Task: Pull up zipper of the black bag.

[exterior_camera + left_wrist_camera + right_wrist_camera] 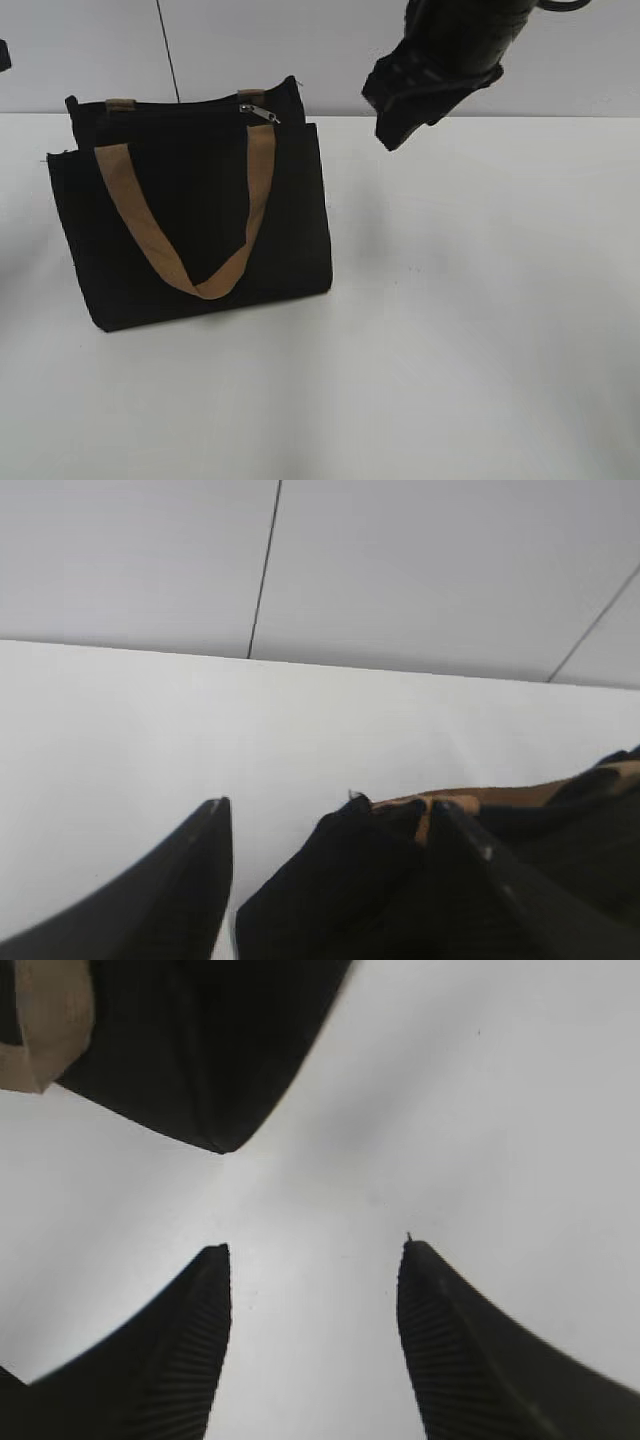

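The black bag (190, 230) stands on the left half of the white table, a tan strap handle (190, 270) hanging down its front. The silver zipper pull (262, 113) lies on the bag's top near its right end. My right gripper (400, 125) hangs raised to the right of the bag, apart from it. In the right wrist view it is open and empty (315, 1250) over bare table, with a bag corner (200, 1050) ahead. My left gripper (330, 810) is open; a bag corner (340, 890) with a tan strap (500, 798) shows between its fingers.
The white table (480, 330) stretches to the right of and in front of the bag. A pale wall (300, 50) with a thin dark vertical seam rises right behind the bag. The left arm is almost wholly outside the exterior view.
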`<action>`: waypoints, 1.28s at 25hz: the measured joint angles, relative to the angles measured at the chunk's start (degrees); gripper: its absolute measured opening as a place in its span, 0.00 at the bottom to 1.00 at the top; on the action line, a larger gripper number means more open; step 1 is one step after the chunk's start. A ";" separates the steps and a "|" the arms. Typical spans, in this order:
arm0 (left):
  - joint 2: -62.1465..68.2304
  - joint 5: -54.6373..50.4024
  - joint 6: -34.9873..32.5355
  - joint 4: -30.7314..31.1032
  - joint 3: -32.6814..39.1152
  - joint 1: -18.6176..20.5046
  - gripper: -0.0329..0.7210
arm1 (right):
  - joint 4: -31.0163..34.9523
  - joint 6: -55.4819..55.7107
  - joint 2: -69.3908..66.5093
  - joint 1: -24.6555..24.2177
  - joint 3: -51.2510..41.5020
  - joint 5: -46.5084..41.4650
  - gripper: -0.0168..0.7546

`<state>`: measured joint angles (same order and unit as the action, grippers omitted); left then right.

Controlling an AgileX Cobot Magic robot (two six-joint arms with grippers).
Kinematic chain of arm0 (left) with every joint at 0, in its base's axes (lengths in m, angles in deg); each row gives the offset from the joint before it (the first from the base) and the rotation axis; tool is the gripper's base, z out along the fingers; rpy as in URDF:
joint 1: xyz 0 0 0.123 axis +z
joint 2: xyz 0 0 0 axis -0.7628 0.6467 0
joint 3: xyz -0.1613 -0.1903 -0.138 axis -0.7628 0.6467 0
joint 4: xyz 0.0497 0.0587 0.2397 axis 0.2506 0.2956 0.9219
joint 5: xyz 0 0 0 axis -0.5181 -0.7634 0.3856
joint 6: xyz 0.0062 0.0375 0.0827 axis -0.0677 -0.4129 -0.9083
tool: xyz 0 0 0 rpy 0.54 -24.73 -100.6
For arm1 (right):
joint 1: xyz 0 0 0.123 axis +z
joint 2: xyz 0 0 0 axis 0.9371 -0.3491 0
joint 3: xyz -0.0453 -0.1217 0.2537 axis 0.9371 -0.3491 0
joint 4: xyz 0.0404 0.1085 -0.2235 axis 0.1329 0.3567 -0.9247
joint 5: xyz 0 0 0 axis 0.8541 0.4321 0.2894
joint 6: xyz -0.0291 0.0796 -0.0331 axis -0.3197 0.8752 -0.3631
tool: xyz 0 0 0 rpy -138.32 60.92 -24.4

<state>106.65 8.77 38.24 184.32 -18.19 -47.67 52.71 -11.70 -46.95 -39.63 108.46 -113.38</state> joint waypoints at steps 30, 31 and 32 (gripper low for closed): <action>-1.87 -1.91 -1.45 0.00 0.00 0.03 0.71 | -0.07 12.23 45.84 -10.06 -30.08 -4.42 0.55; -1.87 -1.61 -1.45 0.00 0.00 0.03 0.71 | -0.07 12.23 49.12 -10.06 -33.24 -3.22 0.55; -1.94 -1.22 -1.45 0.00 0.00 0.03 0.71 | -0.07 12.09 52.61 -10.06 -35.84 -1.84 0.55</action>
<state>104.71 7.55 36.78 184.31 -18.19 -47.64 52.64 0.39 5.66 -49.69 72.62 -115.21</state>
